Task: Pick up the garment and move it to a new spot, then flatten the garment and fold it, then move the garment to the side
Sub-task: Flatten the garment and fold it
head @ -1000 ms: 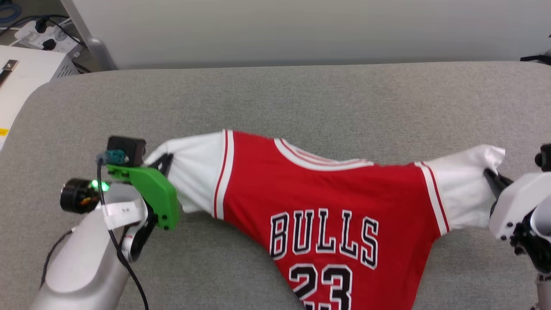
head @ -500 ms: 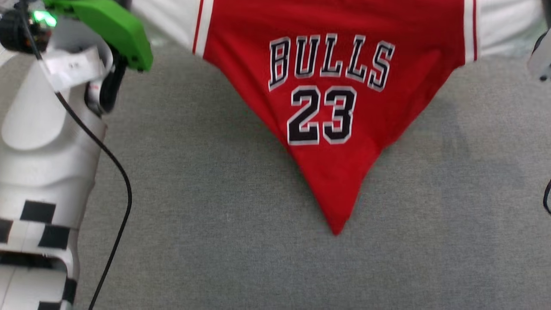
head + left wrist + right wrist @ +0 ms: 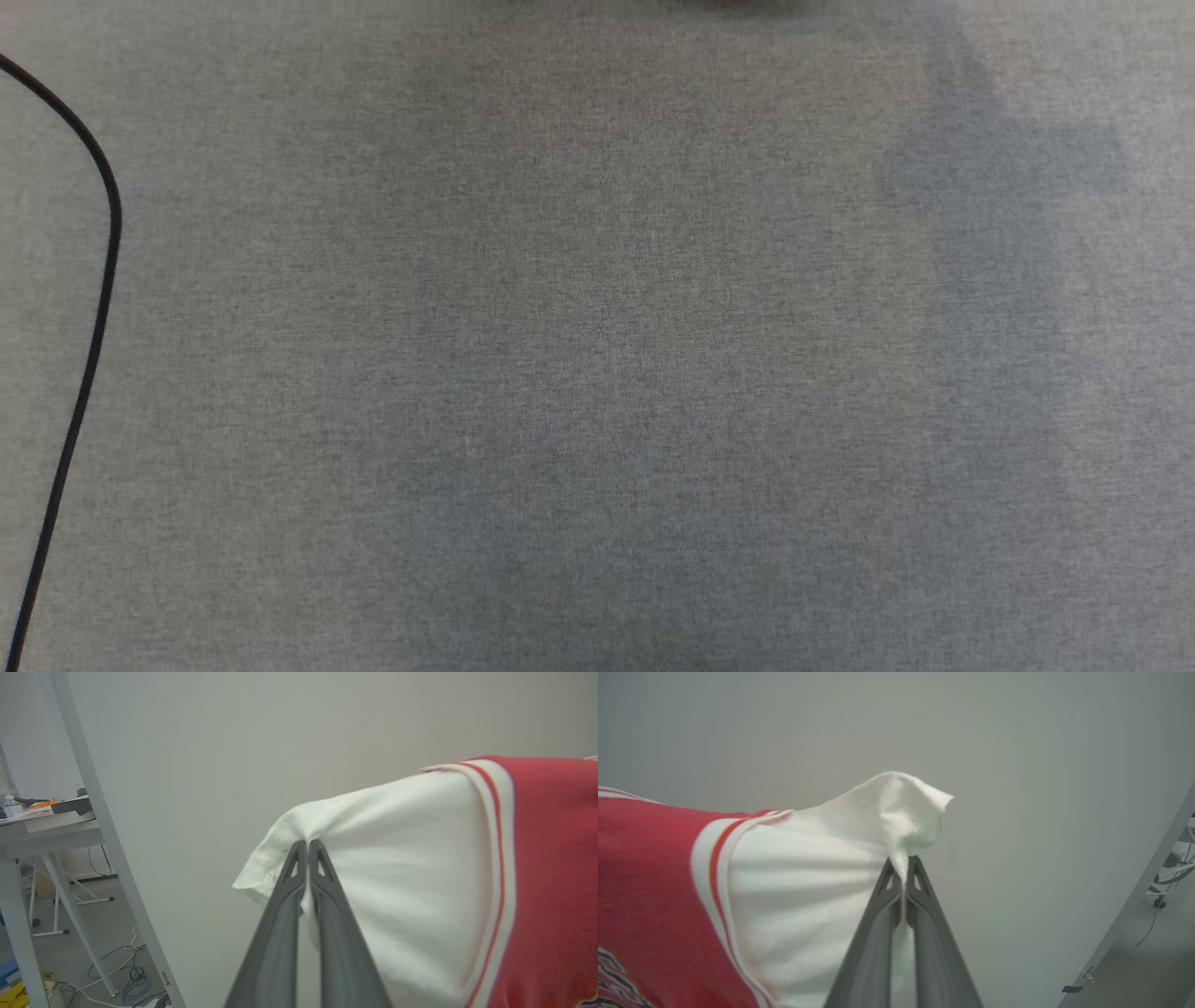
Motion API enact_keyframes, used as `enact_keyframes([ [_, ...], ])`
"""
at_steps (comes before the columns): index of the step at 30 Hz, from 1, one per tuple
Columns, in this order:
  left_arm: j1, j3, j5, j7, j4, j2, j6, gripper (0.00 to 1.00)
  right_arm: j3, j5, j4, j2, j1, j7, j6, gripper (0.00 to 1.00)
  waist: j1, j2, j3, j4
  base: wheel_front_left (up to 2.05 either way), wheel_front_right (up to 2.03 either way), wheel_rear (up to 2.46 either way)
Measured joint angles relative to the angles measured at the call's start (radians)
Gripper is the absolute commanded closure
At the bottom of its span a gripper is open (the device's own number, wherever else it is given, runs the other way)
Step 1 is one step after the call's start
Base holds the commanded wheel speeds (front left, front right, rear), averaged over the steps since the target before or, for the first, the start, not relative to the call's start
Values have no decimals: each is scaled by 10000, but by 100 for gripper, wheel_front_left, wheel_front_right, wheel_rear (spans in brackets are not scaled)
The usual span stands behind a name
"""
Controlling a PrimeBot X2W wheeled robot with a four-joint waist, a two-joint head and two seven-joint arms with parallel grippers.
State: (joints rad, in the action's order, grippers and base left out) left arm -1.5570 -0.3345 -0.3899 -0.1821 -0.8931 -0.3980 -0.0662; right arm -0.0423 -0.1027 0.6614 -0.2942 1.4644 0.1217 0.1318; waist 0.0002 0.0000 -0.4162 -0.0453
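The garment (image 3: 420,858) is a red jersey with white sleeves and red-and-white stripe trim, held up in the air before a pale wall. In the left wrist view my left gripper (image 3: 307,843) is shut on the edge of one white sleeve. The right wrist view has my right gripper (image 3: 903,859) shut on the bunched tip of the other white sleeve of the garment (image 3: 808,868), with part of the black lettering at its lower left. In the head view the garment's shadow lies across the grey cloth surface (image 3: 597,373).
A black cable (image 3: 93,280) curves down the left edge of the head view. The left wrist view takes in a grey slanted post (image 3: 107,826), a table with clutter (image 3: 42,826) and cables on the floor (image 3: 131,980). Another grey post (image 3: 1148,877) stands at right.
The head camera has tilted down, so the garment and both arms have slid out of its top. Both grippers keep their hold on the sleeves.
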Motion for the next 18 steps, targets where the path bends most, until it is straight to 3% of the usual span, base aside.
enact_keyframes([
  [5,-496,-94,113,-397,-612,-31,-100,100,84,36,1198,176,986,-552,-2,100,0,0,-580,-86,0,0,0],
  [13,-389,-13,-230,-598,-1714,276,-347,100,794,-117,2780,522,1135,-1097,-2,100,0,0,-1192,-112,0,0,0],
  [18,743,167,-848,-704,-2297,723,-535,100,1488,-965,3714,886,663,-1584,-2,100,0,0,-1350,-105,0,0,0],
])
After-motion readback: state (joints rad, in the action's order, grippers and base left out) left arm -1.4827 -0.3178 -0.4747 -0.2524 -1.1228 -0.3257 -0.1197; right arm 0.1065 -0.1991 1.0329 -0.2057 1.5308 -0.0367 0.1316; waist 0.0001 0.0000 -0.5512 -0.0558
